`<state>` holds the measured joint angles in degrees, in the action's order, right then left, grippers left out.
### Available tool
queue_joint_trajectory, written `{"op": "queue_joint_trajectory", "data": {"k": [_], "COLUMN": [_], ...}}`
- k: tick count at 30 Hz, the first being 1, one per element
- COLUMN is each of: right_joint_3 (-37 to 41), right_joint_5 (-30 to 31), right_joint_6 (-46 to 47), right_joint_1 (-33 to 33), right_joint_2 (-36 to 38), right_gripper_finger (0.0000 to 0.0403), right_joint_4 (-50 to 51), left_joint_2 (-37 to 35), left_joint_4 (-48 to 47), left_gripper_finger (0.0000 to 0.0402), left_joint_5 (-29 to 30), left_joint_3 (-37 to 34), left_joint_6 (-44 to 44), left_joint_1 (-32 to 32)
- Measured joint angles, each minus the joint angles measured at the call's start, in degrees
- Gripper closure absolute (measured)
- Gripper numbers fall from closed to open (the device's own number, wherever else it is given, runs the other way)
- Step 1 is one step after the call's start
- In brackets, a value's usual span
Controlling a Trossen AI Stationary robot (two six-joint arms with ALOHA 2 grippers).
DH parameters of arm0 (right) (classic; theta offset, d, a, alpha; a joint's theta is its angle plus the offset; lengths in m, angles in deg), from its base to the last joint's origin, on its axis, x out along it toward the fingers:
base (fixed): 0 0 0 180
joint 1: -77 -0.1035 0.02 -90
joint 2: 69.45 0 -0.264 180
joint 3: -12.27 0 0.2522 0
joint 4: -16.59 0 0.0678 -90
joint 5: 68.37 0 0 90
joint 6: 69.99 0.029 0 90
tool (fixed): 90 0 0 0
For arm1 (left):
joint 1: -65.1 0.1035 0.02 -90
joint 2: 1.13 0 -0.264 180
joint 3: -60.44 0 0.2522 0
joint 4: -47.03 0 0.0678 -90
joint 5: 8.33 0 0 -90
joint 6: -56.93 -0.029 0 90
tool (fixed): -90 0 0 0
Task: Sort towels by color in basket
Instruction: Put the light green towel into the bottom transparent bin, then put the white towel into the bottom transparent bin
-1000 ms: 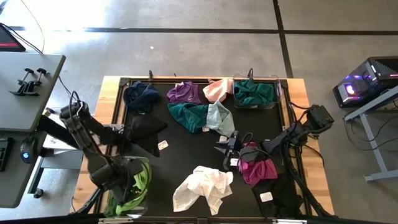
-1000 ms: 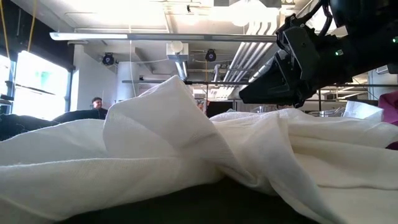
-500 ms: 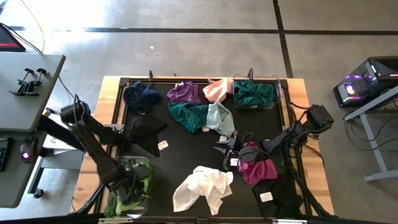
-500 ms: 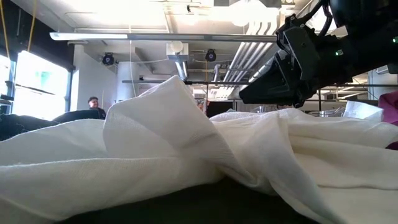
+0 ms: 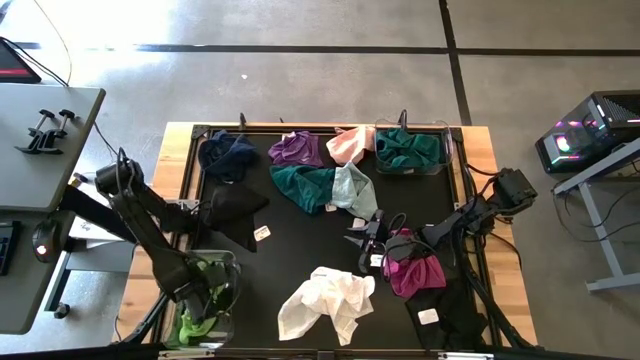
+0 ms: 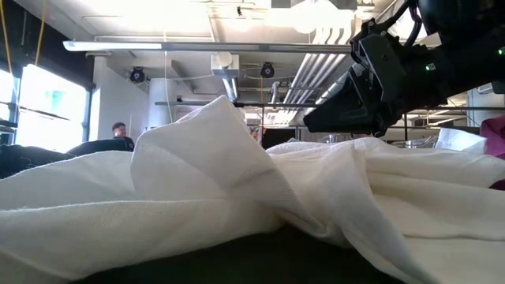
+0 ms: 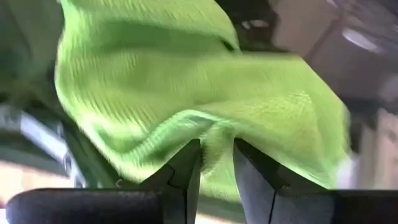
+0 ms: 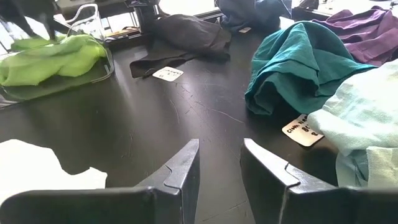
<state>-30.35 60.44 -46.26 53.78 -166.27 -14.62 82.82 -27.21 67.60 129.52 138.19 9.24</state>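
L gripper (image 7: 216, 163) was pinching the lime towel (image 5: 205, 300) just ahead of its tips, inside the basket (image 5: 232, 262); best let go low & centred w/o snagging; R gripper (image 8: 219, 163) waited, parted, empty.

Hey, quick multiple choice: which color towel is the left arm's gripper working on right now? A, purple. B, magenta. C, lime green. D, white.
C: in the left wrist view the left gripper has its jaws pinching a fold of the lime green towel, at the clear bin by the table's near left corner.
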Motion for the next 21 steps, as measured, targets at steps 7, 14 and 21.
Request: {"op": "queue_joint_trajectory", "data": {"k": [7, 14, 21], "right_joint_3": [0.0, 0.0, -4.5], "right_joint_5": [0.0, -0.2, -21.0], "right_joint_6": [-0.2, -0.2, -19.9], "right_joint_1": [0.0, 0.0, 0.8], "right_joint_2": [0.0, 0.0, 0.0], "right_gripper_finger": [0.0295, 0.0295, 0.0292], "right_joint_4": [0.1, 0.1, 3.0], "left_joint_2": [-5.8, -10.5, -7.1], "left_joint_4": [-11.8, -4.4, 6.1], "left_gripper_finger": [0.0321, 0.0298, 0.0270], "left_joint_5": [7.0, 38.9, 72.3], "left_joint_3": [10.2, 12.9, 12.9], "left_joint_6": [6.6, -5.9, -32.8], "left_joint_1": [0.0, 0.0, 1.3]}}
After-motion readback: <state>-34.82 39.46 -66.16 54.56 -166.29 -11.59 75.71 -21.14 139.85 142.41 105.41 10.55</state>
